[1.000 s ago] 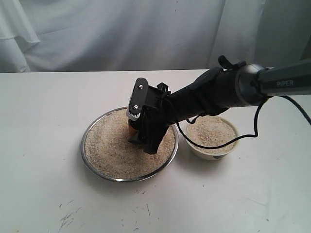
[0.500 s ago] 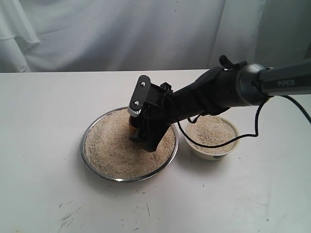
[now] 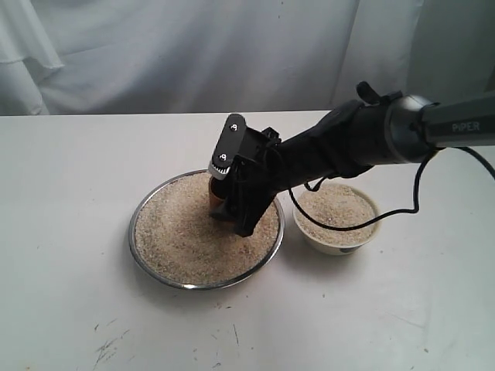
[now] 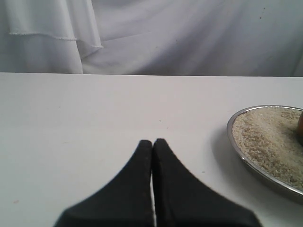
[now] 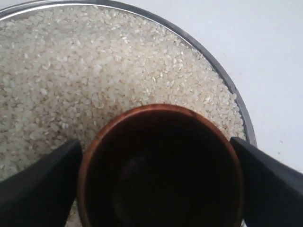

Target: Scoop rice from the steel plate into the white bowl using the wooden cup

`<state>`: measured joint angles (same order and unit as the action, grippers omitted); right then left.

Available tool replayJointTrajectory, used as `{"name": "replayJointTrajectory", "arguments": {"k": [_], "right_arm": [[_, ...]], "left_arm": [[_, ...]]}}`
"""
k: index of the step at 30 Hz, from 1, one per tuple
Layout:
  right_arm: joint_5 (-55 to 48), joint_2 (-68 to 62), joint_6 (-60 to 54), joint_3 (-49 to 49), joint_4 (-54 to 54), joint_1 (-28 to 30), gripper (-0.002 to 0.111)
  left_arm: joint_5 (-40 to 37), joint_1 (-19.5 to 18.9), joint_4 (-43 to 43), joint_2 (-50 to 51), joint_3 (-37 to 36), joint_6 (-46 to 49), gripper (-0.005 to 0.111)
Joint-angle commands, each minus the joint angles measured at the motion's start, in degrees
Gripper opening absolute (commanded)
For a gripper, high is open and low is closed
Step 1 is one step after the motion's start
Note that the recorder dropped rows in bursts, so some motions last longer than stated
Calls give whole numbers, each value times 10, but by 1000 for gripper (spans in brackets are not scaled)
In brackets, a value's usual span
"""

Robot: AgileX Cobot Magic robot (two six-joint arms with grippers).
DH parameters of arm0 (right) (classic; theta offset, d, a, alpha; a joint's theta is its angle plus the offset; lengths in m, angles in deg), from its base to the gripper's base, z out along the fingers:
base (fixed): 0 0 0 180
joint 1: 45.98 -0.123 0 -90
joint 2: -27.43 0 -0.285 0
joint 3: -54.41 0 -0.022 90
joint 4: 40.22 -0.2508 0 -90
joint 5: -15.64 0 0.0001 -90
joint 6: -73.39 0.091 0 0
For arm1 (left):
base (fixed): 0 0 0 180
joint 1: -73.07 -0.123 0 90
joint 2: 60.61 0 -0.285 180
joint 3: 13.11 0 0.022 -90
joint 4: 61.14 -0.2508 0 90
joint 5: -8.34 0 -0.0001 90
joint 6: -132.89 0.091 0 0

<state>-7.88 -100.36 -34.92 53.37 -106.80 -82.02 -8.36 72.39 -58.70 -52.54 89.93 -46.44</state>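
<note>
The steel plate (image 3: 148, 267) sits mid-table, filled with rice (image 3: 182, 232). My right gripper (image 3: 224, 209) reaches across over the plate's far right part, shut on the wooden cup (image 3: 217, 193). In the right wrist view the cup (image 5: 161, 165) shows its dark inside, with no grains visible in it, between the two fingers (image 5: 38, 184), above the rice (image 5: 94, 66) and plate rim (image 5: 222, 75). The white bowl (image 3: 336, 241) stands right of the plate, holding rice (image 3: 334, 209). My left gripper (image 4: 152, 142) is shut on nothing above bare table, left of the plate (image 4: 236, 146).
A black cable (image 3: 371, 220) from the right arm hangs across the white bowl. White cloth (image 3: 193, 54) drapes behind the table. Scuff marks (image 3: 108, 344) mark the table's near left.
The right gripper with the cup has lifted slightly and shifted toward the right and back over the plate. The left gripper's movement cannot be judged.
</note>
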Motion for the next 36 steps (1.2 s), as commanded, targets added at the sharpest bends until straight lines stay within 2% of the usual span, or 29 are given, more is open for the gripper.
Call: {"name": "replayJointTrajectory", "arguments": {"k": [1,5,8,19,28,31,36], "right_arm": [[-9,44,5,2,58,4,0],[-1,66,-8,4,97,-1,0],[-1,68,-27,16,173,-11,0],[37,64,-20,32,418,-94,0],[36,26,191,34,699,-125,0],[27,22,233,34,744,-125,0],[22,22,245,34,747,-125,0]], "left_arm": [[4,1,0,-3,-3,-2,0],[4,1,0,-3,-3,-2,0],[4,1,0,-3,-3,-2,0],[4,1,0,-3,-3,-2,0],[4,1,0,-3,-3,-2,0],[4,1,0,-3,-3,-2,0],[4,1,0,-3,-3,-2,0]]}}
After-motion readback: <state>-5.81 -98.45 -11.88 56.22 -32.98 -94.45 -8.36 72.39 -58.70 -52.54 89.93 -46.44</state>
